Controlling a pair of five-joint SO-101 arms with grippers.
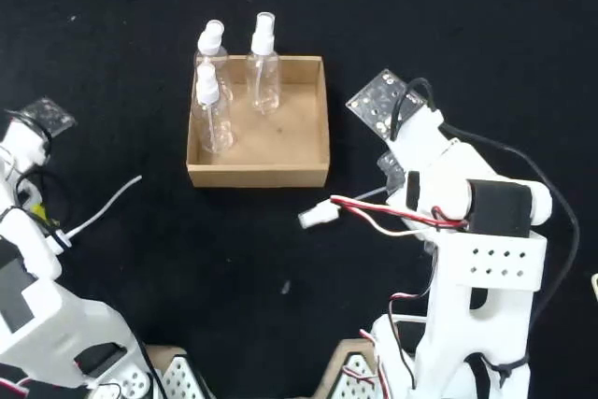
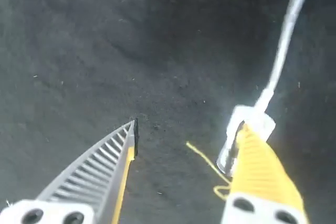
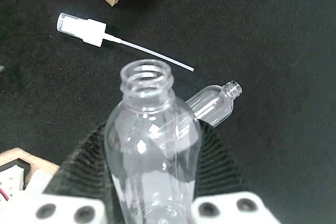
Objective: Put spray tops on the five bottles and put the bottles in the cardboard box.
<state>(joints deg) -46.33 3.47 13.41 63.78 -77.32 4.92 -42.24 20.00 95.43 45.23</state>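
You see the bottle (image 3: 152,145) in the right gripper (image 3: 155,129) as clear, glossy plastic, smooth with bright glints. The ribbed pads (image 3: 81,166) against it look matt black. The spray top (image 3: 84,27) is smooth white plastic. The cardboard box (image 1: 259,176) is dull brown card. The table (image 1: 486,35) has a matt black, cloth-like surface flecked with lint. The left gripper (image 2: 187,129) has ribbed fingers (image 2: 100,166) of grey and yellow plastic.
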